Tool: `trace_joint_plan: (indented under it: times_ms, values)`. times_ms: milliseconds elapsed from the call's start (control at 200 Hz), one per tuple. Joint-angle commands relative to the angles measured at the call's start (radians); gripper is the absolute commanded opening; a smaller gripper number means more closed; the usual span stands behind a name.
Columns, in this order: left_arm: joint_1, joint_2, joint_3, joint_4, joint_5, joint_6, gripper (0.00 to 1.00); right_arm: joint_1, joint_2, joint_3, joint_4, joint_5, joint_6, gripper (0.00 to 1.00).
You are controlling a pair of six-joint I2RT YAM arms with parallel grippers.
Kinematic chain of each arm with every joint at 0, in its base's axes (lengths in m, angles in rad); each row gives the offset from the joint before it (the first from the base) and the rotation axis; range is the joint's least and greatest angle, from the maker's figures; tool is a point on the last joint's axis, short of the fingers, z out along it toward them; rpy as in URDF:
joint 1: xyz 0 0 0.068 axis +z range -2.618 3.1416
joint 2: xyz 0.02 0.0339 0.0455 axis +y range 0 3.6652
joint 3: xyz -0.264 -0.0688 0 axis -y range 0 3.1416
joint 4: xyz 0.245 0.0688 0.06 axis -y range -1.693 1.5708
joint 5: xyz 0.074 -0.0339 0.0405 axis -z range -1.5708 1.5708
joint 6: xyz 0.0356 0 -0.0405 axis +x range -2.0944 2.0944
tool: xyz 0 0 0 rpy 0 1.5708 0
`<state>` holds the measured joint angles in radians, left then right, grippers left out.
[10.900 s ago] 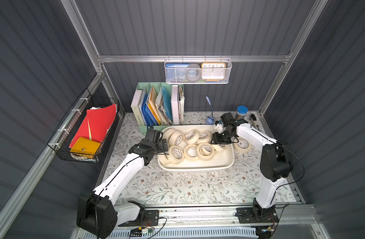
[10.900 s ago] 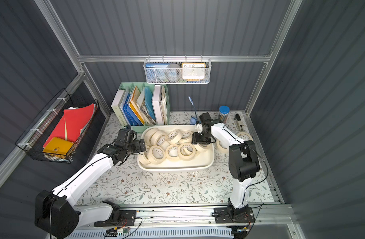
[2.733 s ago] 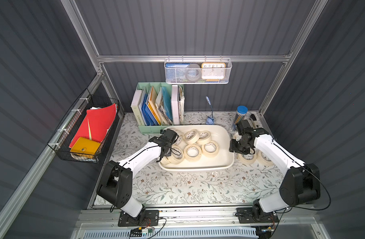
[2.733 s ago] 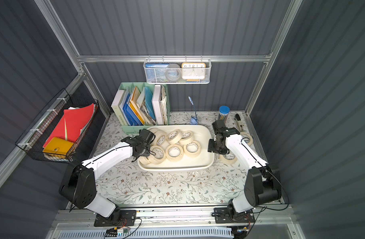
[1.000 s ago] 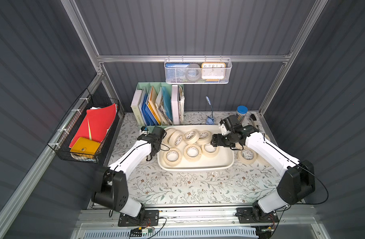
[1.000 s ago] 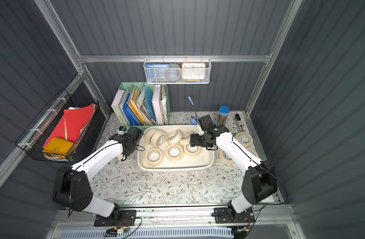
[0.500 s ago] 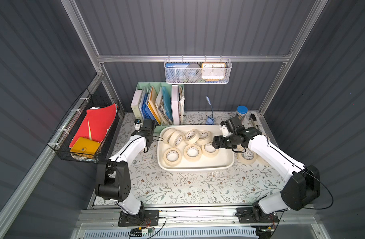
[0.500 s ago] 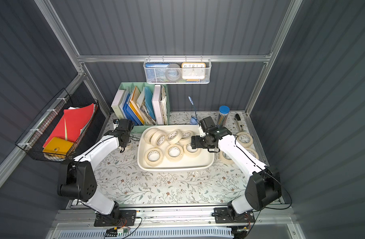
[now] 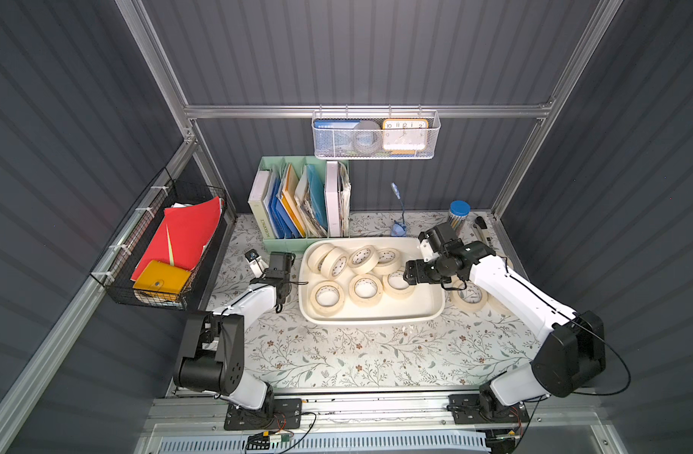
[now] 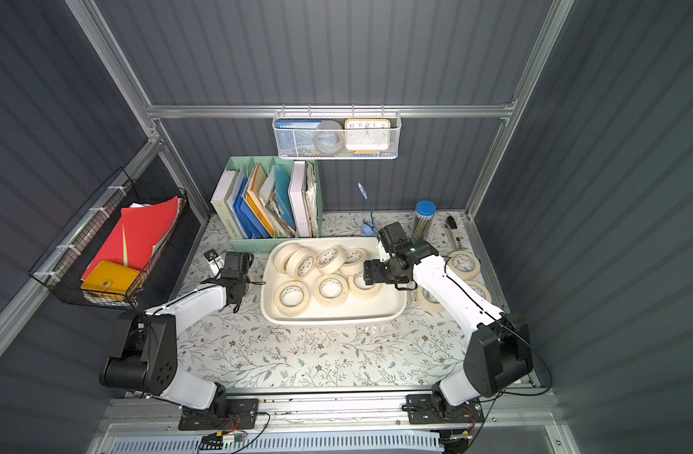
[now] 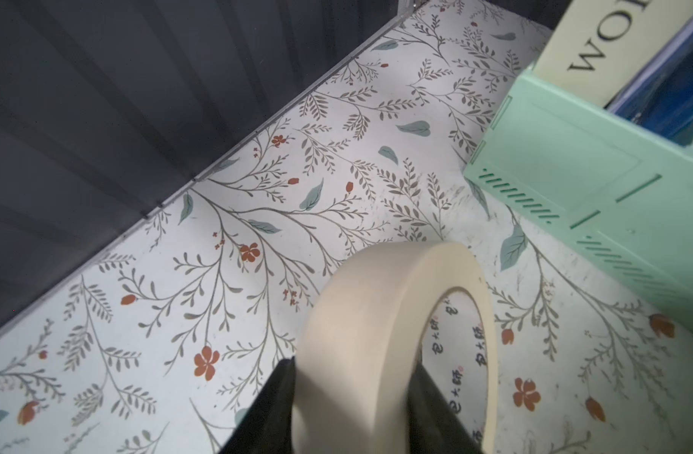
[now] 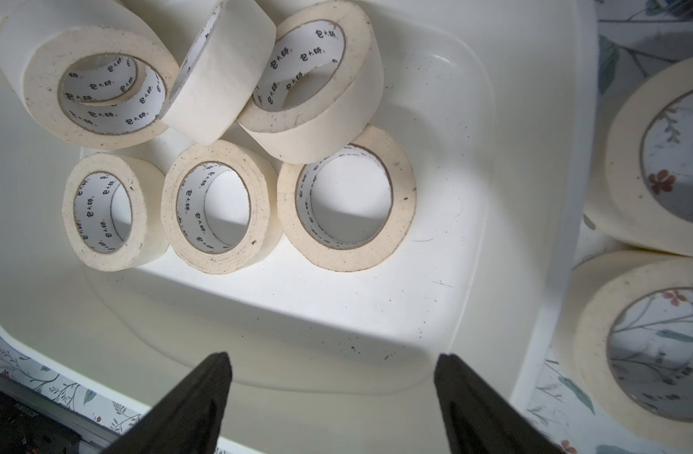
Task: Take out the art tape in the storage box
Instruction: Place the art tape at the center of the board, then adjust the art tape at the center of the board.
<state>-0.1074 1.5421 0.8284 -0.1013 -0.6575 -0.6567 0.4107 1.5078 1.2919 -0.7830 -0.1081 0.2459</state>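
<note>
Left gripper [image 11: 352, 363] swung out beside storage box [image 9: 372, 319], tape roll [image 11: 376, 306] between its jaws, grip unclear; right gripper [image 12: 331, 359] gapes.

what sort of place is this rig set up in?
Probably a mock office or stationery desk nook, built inside a dark panelled booth: a mint-green file organiser full of folders, a hanging wire-mesh basket holding a clock, and a bare aluminium frame.

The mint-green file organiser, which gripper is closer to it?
Left. The left gripper is just in front of the file organiser; the right gripper hovers over the storage box, farther off.
</note>
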Motion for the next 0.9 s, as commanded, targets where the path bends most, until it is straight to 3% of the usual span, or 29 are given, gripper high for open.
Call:
trace_joint_plan:
  times_ms: [0, 140, 330, 425, 615, 780, 896]
  values:
    - [0.005, -0.004, 0.003, -0.075, 0.032, -0.06, 0.7, 0.005, 0.007, 0.028, -0.026, 0.014, -0.005, 0.87]
    - [0.005, 0.008, 0.0, -0.108, 0.079, -0.075, 0.88, 0.008, 0.012, 0.031, -0.031, 0.013, -0.008, 0.87]
    - [0.005, -0.01, 0.009, -0.135, 0.071, -0.066, 0.92, 0.013, 0.007, 0.035, -0.04, 0.022, -0.008, 0.87]
    - [-0.007, -0.061, 0.016, -0.19, 0.122, -0.054, 0.92, 0.013, 0.002, 0.03, -0.043, 0.032, -0.008, 0.87]
    - [-0.118, -0.19, -0.046, -0.326, 0.176, -0.129, 0.85, 0.013, 0.01, 0.037, -0.046, 0.043, -0.003, 0.87]
    - [-0.132, -0.272, -0.176, -0.261, 0.265, -0.234, 0.59, 0.013, 0.024, 0.053, -0.044, 0.036, -0.006, 0.87]
    - [-0.131, -0.229, -0.209, -0.212, 0.278, -0.254, 0.63, 0.013, 0.031, 0.071, -0.053, 0.036, -0.011, 0.87]
